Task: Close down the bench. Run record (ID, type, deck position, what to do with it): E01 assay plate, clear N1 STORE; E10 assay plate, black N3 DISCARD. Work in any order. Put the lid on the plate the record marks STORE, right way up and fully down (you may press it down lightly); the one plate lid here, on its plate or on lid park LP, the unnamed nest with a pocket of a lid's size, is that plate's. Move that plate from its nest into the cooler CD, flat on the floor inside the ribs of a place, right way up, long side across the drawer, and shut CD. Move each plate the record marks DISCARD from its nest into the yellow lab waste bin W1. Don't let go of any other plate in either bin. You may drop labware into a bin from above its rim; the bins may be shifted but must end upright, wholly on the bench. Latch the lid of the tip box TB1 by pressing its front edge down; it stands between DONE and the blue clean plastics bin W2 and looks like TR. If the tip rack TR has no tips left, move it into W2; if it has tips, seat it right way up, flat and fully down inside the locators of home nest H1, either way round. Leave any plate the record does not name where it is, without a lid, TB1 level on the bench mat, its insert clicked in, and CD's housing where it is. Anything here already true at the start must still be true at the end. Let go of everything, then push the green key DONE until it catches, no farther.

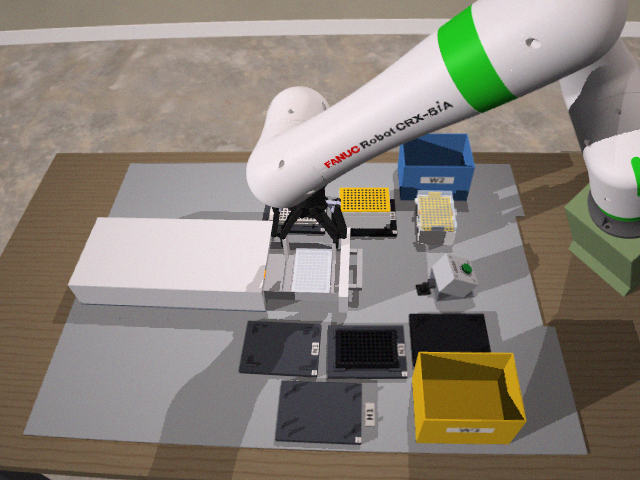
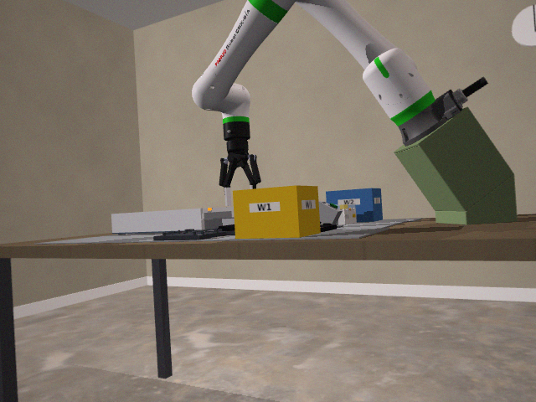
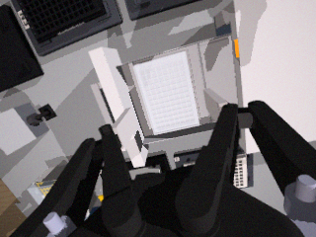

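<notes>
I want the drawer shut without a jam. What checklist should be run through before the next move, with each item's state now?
1. Gripper holds nothing: ok, open.
2. Clear plate lies flat in the drawer: ok.
3. Lid on that plate: cannot tell; it looks white and covered.
4. Fingers above the drawer: ok in the exterior view.
5. Drawer shut: not ok, it stands pulled out of the cooler.
6. Black plate discarded: not ok, it sits in nest N3.
</notes>
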Available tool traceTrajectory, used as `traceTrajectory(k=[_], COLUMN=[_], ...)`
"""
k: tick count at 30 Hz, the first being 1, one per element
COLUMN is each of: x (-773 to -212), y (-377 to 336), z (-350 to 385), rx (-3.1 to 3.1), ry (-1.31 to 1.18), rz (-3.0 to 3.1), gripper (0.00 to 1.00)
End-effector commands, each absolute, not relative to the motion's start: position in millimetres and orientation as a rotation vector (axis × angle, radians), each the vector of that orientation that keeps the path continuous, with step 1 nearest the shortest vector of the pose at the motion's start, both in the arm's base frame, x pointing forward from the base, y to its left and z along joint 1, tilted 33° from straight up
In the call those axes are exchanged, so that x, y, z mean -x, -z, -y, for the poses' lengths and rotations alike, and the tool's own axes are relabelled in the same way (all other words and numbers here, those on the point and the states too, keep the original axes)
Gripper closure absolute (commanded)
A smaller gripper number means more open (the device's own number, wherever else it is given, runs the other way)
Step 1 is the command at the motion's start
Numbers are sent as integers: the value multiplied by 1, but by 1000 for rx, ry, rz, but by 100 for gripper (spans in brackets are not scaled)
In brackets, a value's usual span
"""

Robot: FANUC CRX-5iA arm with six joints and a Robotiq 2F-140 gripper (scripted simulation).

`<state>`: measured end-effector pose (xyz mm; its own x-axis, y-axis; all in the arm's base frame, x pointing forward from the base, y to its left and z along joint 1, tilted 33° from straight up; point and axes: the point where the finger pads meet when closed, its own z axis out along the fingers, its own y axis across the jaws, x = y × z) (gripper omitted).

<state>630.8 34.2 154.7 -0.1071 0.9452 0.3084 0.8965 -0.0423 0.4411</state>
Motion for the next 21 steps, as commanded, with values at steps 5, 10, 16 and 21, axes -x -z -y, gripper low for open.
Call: traceTrajectory(k=[5, 10, 16, 21], x=[-627, -624, -622, -619], y=[-163, -169, -173, -179], z=[-31, -29, -27, -25], rx=[-2038, -2038, -2038, -2038], ry=[-846, -846, -846, -846], rz=[-2110, -2110, -2110, -2110], gripper=[34, 34, 34, 34])
